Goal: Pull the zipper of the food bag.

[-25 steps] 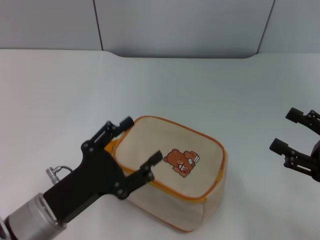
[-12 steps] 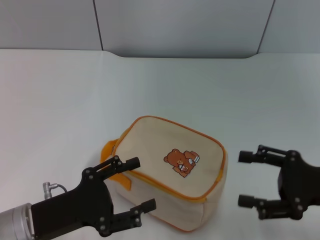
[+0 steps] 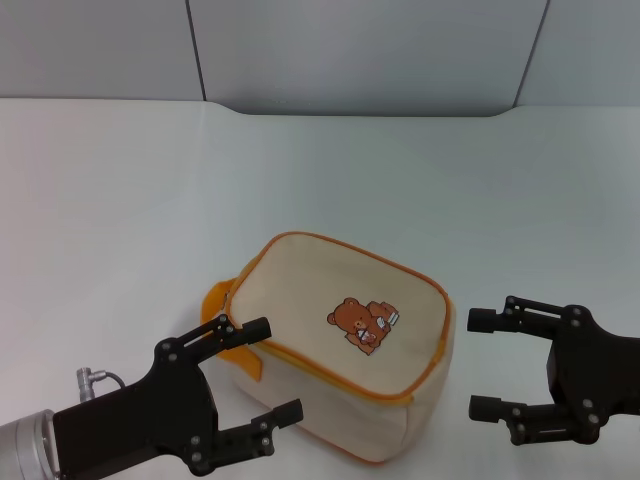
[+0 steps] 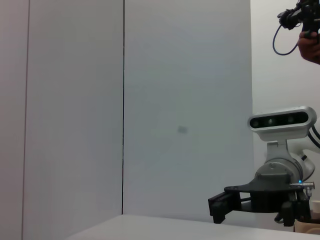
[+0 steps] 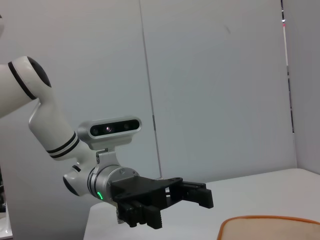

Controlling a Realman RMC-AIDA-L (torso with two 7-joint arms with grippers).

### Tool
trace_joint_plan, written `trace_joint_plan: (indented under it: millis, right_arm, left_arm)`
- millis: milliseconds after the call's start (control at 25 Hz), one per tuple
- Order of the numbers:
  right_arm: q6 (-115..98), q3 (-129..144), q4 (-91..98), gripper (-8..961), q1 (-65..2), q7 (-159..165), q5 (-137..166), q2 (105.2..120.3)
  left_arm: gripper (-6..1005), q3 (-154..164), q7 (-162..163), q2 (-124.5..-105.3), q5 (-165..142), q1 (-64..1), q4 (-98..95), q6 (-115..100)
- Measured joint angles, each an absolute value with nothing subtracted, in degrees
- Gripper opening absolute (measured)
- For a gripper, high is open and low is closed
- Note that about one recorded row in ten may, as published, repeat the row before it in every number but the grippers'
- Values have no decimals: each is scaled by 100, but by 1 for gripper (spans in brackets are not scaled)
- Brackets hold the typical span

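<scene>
Resting on the white table, the food bag lies bear-face up with its long axis running from far-left to near-right, orange strap handle at its left end. Left gripper hovers spread at the bag's near-left corner; right gripper hovers spread just beside its right end, touching nothing.

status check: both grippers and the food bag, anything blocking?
Left gripper open at the food bag near-left corner, not gripping. Right gripper open just off its right side. Bag flat, bear face up. Nothing in the way.
</scene>
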State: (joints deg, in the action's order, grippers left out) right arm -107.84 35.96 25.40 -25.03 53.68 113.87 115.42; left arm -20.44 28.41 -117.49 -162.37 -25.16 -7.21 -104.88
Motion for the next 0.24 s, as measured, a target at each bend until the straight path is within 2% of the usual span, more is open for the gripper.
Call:
trace_joint_plan:
  millis: [240]
  right_arm:
    - [-10783,3596,2540,846,-2487,5368,11388,11543]
  left_arm:
    - [815,-2060,2852,-11754,-16233,-2529,-725,-10492]
